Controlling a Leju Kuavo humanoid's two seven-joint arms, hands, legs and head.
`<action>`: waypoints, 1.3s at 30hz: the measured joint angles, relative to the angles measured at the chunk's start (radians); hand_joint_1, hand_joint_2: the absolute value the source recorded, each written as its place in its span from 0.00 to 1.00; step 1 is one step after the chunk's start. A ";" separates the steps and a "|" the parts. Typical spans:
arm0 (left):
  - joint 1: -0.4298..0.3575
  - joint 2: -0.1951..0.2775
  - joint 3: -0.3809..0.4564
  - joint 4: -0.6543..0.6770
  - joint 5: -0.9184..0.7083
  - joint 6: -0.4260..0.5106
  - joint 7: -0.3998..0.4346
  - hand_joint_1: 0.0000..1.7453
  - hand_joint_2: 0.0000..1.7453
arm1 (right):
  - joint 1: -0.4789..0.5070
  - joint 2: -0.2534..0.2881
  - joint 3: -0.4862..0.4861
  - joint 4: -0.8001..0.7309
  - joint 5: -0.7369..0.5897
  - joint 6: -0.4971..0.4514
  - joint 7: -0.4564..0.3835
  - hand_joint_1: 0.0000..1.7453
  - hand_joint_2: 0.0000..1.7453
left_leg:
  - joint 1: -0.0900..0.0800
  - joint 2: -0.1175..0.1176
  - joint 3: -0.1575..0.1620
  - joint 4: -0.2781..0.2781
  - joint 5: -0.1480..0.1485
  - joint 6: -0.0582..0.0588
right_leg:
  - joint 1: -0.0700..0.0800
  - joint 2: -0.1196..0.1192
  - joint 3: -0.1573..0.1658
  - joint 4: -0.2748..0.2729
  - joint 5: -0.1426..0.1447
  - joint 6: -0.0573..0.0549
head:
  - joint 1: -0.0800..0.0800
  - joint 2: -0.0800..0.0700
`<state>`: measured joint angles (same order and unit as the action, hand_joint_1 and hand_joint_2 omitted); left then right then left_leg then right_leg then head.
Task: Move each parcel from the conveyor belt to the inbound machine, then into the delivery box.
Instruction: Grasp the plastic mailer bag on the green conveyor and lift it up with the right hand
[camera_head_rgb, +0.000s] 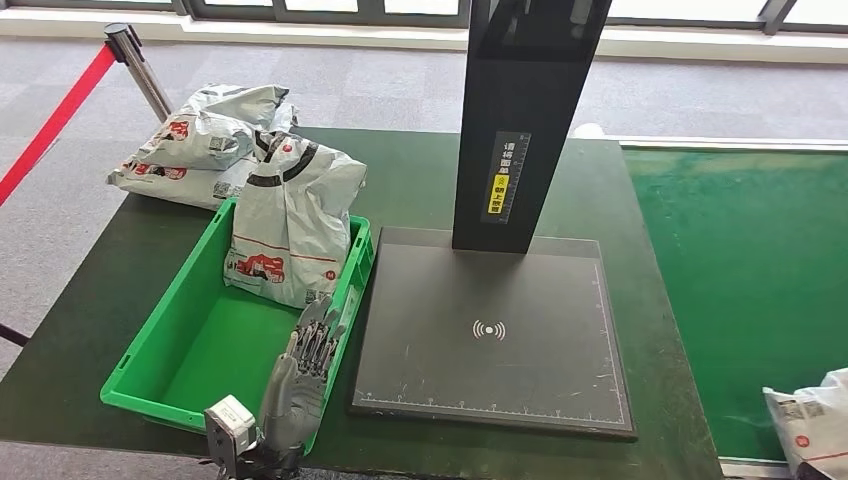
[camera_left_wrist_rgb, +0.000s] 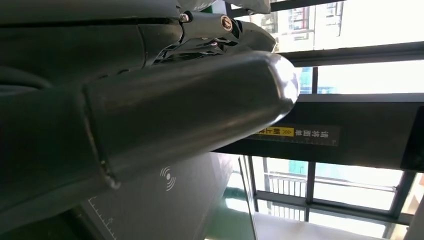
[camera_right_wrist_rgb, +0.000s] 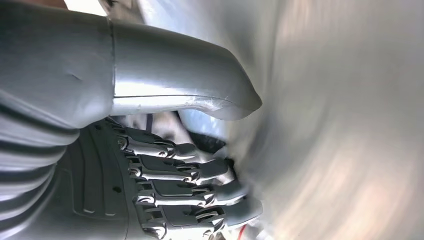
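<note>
A white-grey parcel (camera_head_rgb: 290, 220) stands upright in the green delivery box (camera_head_rgb: 150, 385), leaning on its far wall. My left hand (camera_head_rgb: 300, 375) hovers over the box's near right rim with its fingers stretched out and nothing in them; the left wrist view has it (camera_left_wrist_rgb: 175, 110) in front of the inbound machine (camera_left_wrist_rgb: 167, 179). The machine's dark scan plate (camera_head_rgb: 490, 330) is bare. Another parcel (camera_head_rgb: 815, 420) lies at the near right edge of the green conveyor belt (camera_head_rgb: 750, 280). In the blurred right wrist view my right hand (camera_right_wrist_rgb: 165, 165) grips that parcel's (camera_right_wrist_rgb: 340, 125) wrapper between thumb and curled fingers.
The machine's black column (camera_head_rgb: 525, 120) rises behind the plate. Several more parcels (camera_head_rgb: 205, 140) are piled on the table's far left corner. A red barrier tape (camera_head_rgb: 50, 125) and its metal post (camera_head_rgb: 140, 75) stand beyond the table on the left.
</note>
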<state>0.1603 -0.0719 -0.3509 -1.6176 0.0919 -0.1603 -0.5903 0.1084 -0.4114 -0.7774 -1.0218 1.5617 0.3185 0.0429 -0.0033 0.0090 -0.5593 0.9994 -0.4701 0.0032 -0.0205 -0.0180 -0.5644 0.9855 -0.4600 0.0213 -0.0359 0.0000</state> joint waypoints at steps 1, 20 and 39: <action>0.001 0.002 0.003 -0.010 -0.008 -0.006 0.001 0.00 0.00 | 0.001 0.000 -0.008 -0.031 -0.005 -0.011 -0.011 1.00 1.00 | 0.000 0.000 0.000 0.000 0.000 0.000 | 0.000 0.000 0.000 0.000 0.000 0.000 | 0.000 0.000; -0.050 -0.002 0.114 -0.128 0.004 -0.006 0.083 0.00 0.00 | -0.005 0.175 0.345 -0.496 -0.662 -0.619 -0.102 1.00 1.00 | 0.003 -0.001 0.000 -0.001 0.004 -0.005 | 0.003 -0.002 0.000 0.002 0.001 -0.003 | 0.000 0.000; -0.057 -0.001 0.116 -0.065 -0.024 -0.053 0.079 0.00 0.00 | 0.080 0.216 0.072 -0.627 -0.546 -0.437 -0.088 0.00 1.00 | 0.002 0.001 0.000 0.000 0.002 -0.004 | 0.003 0.001 -0.002 0.002 0.001 -0.003 | 0.000 0.000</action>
<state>0.1032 -0.0732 -0.2346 -1.6823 0.0680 -0.2129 -0.5109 0.1883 -0.1949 -0.7049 -1.6484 1.0158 -0.1189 -0.0453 -0.0009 0.0100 -0.5592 0.9990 -0.4676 -0.0010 -0.0180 -0.0172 -0.5667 0.9870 -0.4590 0.0181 -0.0359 0.0000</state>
